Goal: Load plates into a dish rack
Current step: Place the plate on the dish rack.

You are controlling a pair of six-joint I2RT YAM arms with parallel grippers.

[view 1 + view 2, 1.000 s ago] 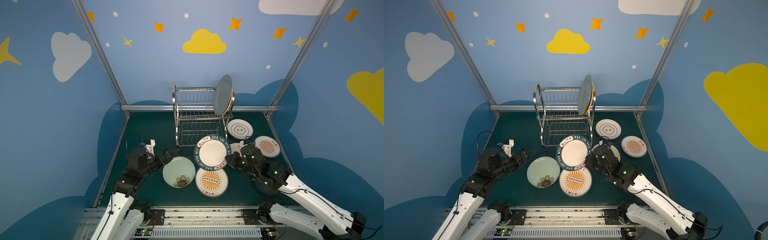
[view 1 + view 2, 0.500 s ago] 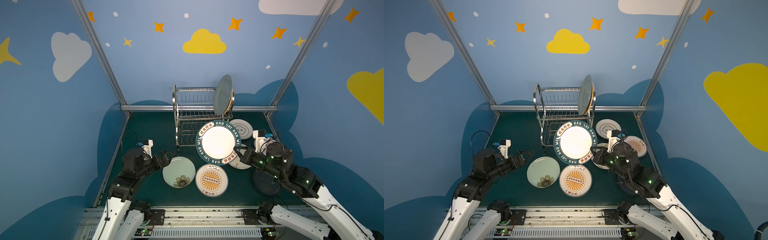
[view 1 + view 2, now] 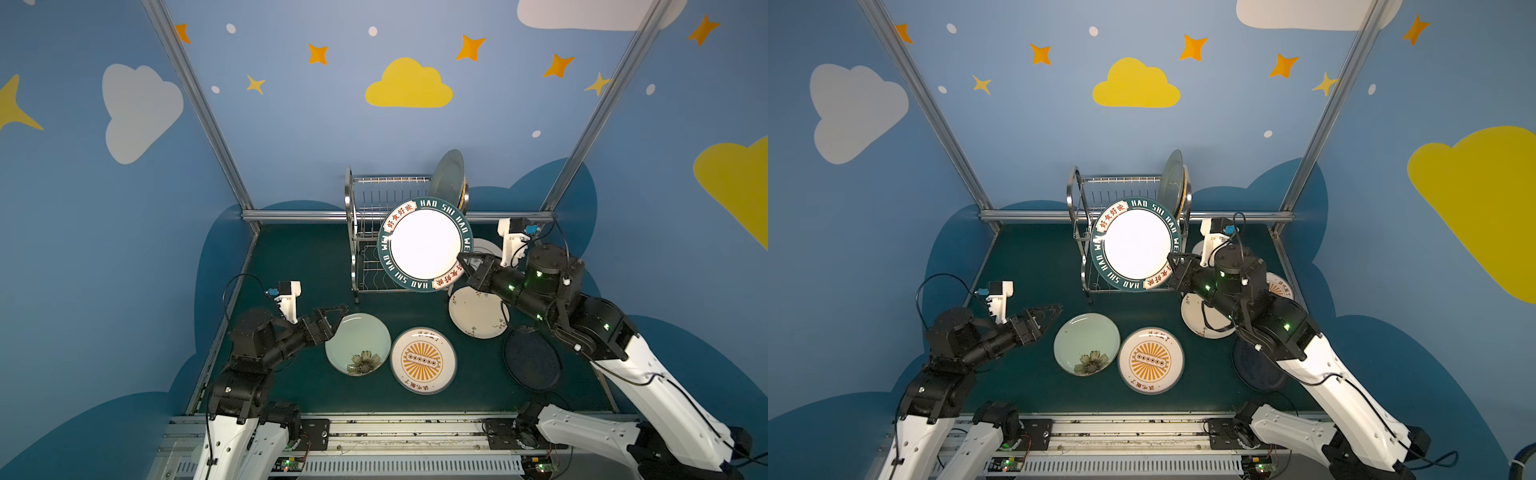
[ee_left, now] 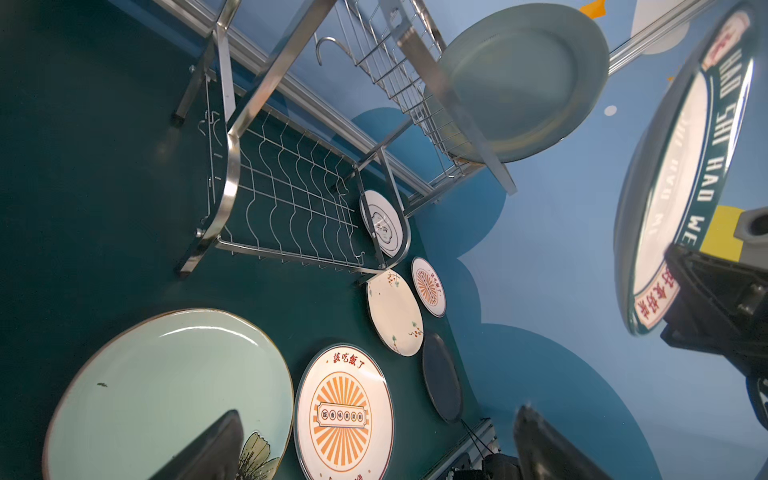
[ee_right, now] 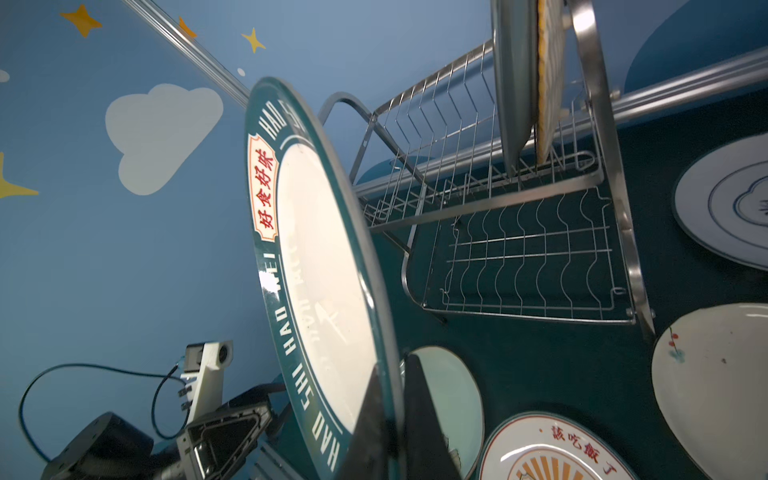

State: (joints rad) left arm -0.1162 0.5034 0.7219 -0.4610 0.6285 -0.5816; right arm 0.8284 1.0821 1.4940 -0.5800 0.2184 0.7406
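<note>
The left gripper [image 3: 340, 318] hangs high over the table [image 3: 299, 270] with its jaws wide apart and nothing between them, just beside the rim of the flower plate [image 3: 357, 345]. That pale green plate lies flat, and the sunburst plate [image 3: 423, 360] lies flat next to it, their rims almost meeting.

Behind them stands the dish rack [image 3: 351, 232]. At the right end of its upper tier, 2 plates stand on edge in the slots: a grey-green plate [image 3: 446, 174] and, close behind it, an orange plate [image 5: 548, 75]. The lower tier holds nothing.

The lettered plate [image 3: 426, 243] is in the air in front of the rack, tipped up on edge with its white face toward the top views, covering part of the rack's front. The right gripper [image 3: 463, 264] is clamped on its lower right rim; the right wrist view shows 1 finger [image 5: 365, 415] on each face of the rim.

Under the right arm, the cream plate [image 3: 478, 311] lies flat, and the navy plate [image 3: 532, 361] lies flat nearer the table's front edge.
</note>
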